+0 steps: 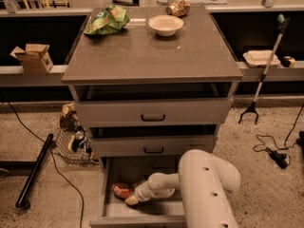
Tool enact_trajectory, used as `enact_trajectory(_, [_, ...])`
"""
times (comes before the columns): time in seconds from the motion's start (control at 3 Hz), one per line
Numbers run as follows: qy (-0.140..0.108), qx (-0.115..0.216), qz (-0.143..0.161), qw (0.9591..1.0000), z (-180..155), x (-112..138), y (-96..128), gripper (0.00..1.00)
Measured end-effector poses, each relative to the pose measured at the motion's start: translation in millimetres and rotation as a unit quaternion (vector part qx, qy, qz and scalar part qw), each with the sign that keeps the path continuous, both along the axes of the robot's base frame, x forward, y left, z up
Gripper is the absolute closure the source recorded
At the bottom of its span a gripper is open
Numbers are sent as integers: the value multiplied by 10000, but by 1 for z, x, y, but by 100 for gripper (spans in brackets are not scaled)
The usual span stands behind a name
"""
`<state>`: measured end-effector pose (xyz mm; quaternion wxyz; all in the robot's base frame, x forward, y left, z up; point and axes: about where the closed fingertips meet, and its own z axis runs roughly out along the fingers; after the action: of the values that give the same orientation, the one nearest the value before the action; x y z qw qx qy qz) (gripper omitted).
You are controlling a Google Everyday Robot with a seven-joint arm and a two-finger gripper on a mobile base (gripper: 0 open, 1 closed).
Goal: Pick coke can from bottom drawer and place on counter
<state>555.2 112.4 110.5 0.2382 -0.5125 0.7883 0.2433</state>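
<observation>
The coke can (120,190) lies on its side on the floor of the open bottom drawer (142,170), near its left wall. My gripper (130,199) reaches down into the drawer from the right on a white arm (204,184), and its tip is right against the can's near right side. The can rests on the drawer floor. The grey-brown counter (152,56) tops the cabinet above the drawers.
On the counter are a green snack bag (107,20), a white bowl (166,24) and a brownish-gold can (178,7). Two upper drawers (153,114) stand slightly open. A wire basket (71,144), a black pole (35,170), cables and a grabber tool (263,70) surround the cabinet.
</observation>
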Motion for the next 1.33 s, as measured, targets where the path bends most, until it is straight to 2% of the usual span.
enact_trajectory(0.33, [0,-11,6,10000,0,0,0,100])
enact_trajectory(0.67, [-87,92,50,9999,13,-2,-6,100])
enact_trajectory(1.0, [-303,271,276,9988,50,-10,-23,100])
enact_trajectory(1.33, [-420,492,636,9959,103,-20,-54,100])
